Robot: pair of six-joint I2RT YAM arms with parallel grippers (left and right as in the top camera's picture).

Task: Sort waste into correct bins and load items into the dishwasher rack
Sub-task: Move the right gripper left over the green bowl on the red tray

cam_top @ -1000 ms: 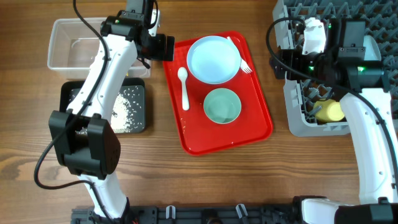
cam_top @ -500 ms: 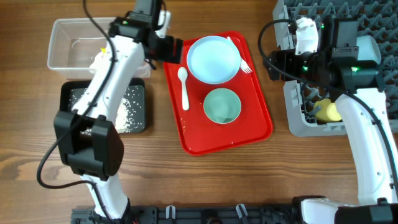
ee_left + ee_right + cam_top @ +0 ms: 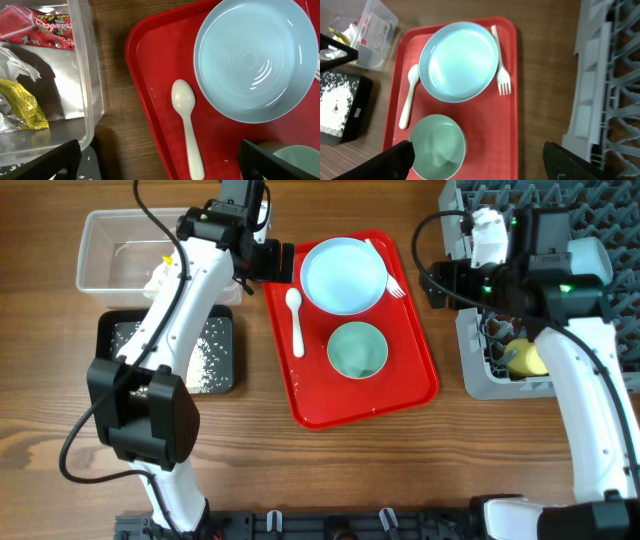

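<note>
My left gripper (image 3: pixel 278 262) hangs open over the red tray's left rim; between its fingers lies the white spoon (image 3: pixel 185 115), beside the pale blue plate (image 3: pixel 255 60). The clear bin (image 3: pixel 86 75) holds a red wrapper (image 3: pixel 40 27), a yellow wrapper (image 3: pixel 22 105) and a white napkin (image 3: pixel 12 65). White grains (image 3: pixel 205 350) lie in the black bin (image 3: pixel 222 375). My right gripper (image 3: pixel 490 162) is open and empty above the bare wood, between the green bowl (image 3: pixel 437 147) and the grey rack (image 3: pixel 610 90). A fork (image 3: pixel 501 75) lies right of the plate. A yellow cup (image 3: pixel 528 358) sits in the rack.
The red tray (image 3: pixel 415 375) lies mid-table between the bins and the rack. Bare wood runs between the tray and the rack (image 3: pixel 478 375), and along the front of the table.
My left gripper has moved slightly right over the tray's left rim. The right arm has shifted slightly up and left. Both stay open.
</note>
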